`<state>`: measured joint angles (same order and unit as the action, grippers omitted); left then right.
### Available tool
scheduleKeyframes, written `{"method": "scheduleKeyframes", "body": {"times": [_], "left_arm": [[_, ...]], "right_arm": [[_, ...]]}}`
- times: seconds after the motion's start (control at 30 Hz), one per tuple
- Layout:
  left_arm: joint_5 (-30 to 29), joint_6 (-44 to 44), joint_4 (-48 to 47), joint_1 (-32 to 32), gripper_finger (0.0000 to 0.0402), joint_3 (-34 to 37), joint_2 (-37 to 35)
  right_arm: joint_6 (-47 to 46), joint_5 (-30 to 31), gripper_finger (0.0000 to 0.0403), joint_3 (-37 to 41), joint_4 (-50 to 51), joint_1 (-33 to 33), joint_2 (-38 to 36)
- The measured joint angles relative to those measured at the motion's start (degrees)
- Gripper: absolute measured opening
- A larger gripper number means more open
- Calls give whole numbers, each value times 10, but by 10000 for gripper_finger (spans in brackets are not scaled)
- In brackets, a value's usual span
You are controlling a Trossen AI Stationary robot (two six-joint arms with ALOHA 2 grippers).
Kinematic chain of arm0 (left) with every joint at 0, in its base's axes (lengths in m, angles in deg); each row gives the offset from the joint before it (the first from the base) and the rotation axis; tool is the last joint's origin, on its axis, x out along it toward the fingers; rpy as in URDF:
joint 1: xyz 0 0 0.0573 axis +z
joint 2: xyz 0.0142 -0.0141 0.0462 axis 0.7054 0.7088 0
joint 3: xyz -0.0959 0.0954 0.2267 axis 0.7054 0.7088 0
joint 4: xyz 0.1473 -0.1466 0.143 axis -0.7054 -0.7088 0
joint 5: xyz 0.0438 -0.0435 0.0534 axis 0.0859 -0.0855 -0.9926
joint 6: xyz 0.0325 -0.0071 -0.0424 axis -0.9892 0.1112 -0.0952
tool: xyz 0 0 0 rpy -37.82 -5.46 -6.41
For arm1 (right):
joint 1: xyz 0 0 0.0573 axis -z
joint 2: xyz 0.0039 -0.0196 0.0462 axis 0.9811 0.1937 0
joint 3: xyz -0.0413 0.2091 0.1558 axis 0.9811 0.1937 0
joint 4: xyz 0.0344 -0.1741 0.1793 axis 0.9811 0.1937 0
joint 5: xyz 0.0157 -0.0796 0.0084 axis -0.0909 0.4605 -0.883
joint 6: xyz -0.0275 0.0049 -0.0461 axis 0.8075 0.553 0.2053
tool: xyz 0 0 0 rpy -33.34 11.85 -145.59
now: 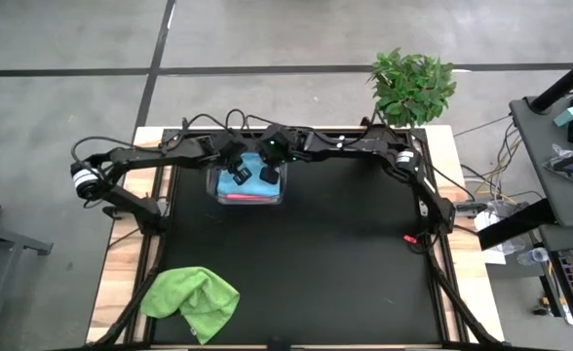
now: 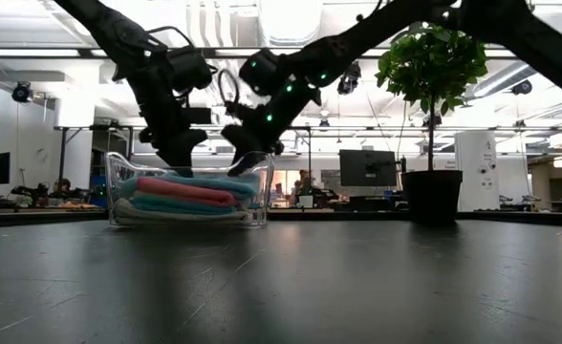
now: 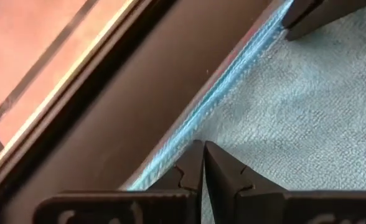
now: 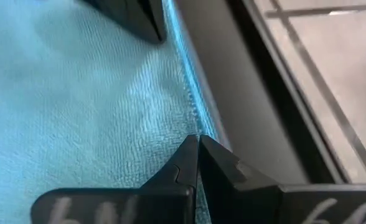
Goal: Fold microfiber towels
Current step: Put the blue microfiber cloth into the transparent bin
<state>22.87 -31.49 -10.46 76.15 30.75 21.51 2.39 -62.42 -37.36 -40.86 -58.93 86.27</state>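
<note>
Beyond the black surface (image 1: 316, 244) you see a grey tiled floor, with a potted plant (image 1: 412, 86) at about 1 o'clock off the far edge and a desk with gear at 3 o'clock.

Your clear tub (image 1: 248, 186) sits at about 11 o'clock on the surface, close to the far edge. In the low view it holds a stack of folded microfiber towels: a light blue towel (image 2: 226, 182) on top, a pink towel (image 2: 181, 190) under it, another blue layer below that and a pale one at the bottom.

Your left gripper (image 1: 238, 175) reaches into the tub from the 9 o'clock side. Its wrist view shows the two fingers pinched together, the tips (image 3: 201, 152) pressed to the edge of the light blue towel right beside the tub wall. Whether any cloth is caught between them, you cannot tell.

Your right gripper (image 1: 266, 174) comes in from the 3 o'clock side and sits just beside the left one over the same towel. Its fingers are also closed tip to tip (image 4: 195, 146) at the towel's edge, and again a pinch of cloth cannot be confirmed.

Your lime green towel (image 1: 191, 301) lies crumpled and unfolded at about 7 o'clock, near the front edge, well apart from the tub.
</note>
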Motion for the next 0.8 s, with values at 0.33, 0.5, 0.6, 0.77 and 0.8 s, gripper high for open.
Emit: {"method": "scheduleKeyframes", "body": {"times": [0.33, 0.5, 0.6, 0.77, 0.8], "left_arm": [[1, 22, -69, 0, 1, 1, -2], [1, 22, -64, 0, 1, 1, -2], [0, 23, -63, -1, 1, 1, -1], [0, 36, -62, 0, 1, 1, 14], [0, 36, -63, 0, 1, 1, 18]], "right_arm": [[16, 0, 8, -34, 53, -1, 13], [18, 0, 8, -33, 51, 0, 14], [18, 0, 8, -29, 52, 0, 15], [23, 0, 8, -22, 50, 0, 15], [25, 0, 8, -19, 49, 0, 15]]}}
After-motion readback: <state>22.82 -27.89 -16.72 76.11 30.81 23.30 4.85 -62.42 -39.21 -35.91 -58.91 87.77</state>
